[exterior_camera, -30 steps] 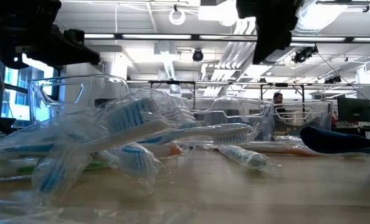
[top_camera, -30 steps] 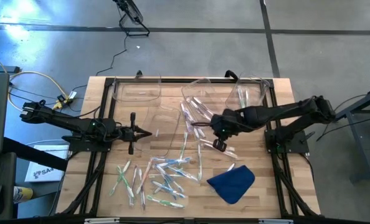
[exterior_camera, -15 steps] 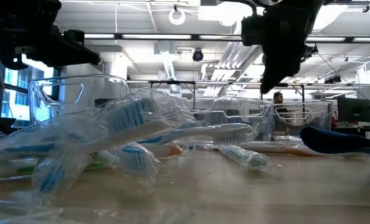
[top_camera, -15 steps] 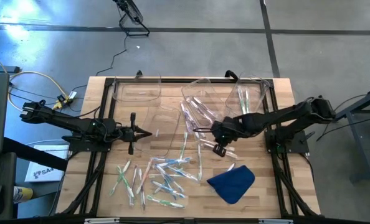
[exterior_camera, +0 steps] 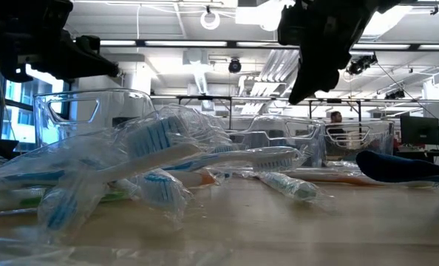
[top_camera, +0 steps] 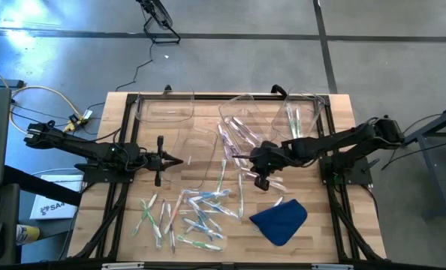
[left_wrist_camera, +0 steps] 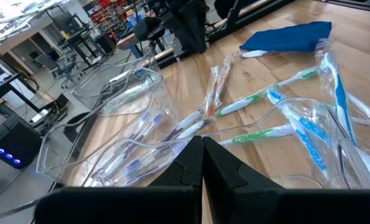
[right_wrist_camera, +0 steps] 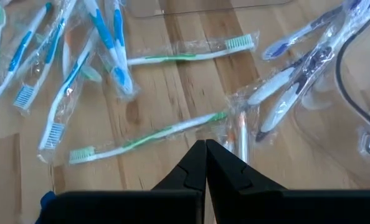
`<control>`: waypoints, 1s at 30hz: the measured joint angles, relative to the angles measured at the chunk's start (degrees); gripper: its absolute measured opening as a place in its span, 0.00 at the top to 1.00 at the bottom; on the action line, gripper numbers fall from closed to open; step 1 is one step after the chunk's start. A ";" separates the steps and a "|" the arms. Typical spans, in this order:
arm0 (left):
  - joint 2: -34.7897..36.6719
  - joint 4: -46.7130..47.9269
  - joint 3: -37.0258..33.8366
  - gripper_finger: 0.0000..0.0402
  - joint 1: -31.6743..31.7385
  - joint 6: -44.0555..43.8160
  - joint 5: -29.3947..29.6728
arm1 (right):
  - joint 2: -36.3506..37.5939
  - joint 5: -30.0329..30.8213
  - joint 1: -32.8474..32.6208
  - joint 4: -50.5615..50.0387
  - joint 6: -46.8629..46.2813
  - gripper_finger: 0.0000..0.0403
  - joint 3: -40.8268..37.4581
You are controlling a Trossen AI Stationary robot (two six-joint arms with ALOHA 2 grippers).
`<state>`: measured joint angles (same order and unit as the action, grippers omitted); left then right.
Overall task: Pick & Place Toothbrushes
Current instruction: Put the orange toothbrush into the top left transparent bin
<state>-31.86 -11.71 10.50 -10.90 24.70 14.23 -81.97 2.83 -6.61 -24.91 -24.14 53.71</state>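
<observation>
Many wrapped toothbrushes (top_camera: 193,214) lie in a loose pile on the table's near left part, and several more (top_camera: 227,154) lie at the middle. Others rest inside clear bins at the far edge (top_camera: 296,116). My right gripper (top_camera: 254,168) hovers over the middle ones with fingers shut and empty. In the right wrist view its tips (right_wrist_camera: 205,145) stand above a green-accented toothbrush (right_wrist_camera: 147,138) and an orange one (right_wrist_camera: 237,134). My left gripper (top_camera: 179,160) waits at the left, shut (left_wrist_camera: 203,142), beside a clear bin (left_wrist_camera: 110,152).
A blue cloth (top_camera: 279,219) lies at the near right. Clear bins stand along the far edge (top_camera: 163,110) (top_camera: 242,120), and one lies at the middle left (top_camera: 197,154). A black frame edges the table (top_camera: 332,187). Bare wood shows between the cloth and the pile.
My right gripper has shifted a little toward the table's left and near edge, over the toothbrushes at the middle. The toothbrushes have not moved.
</observation>
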 joint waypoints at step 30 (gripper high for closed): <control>-0.01 1.18 0.00 1.00 0.01 -1.00 -0.01 | 0.00 5.00 -5.44 -21.69 -25.09 0.98 -0.04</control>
<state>-31.87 -10.53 10.50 -10.89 23.70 14.22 -81.97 7.83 -12.05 -46.60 -49.23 53.67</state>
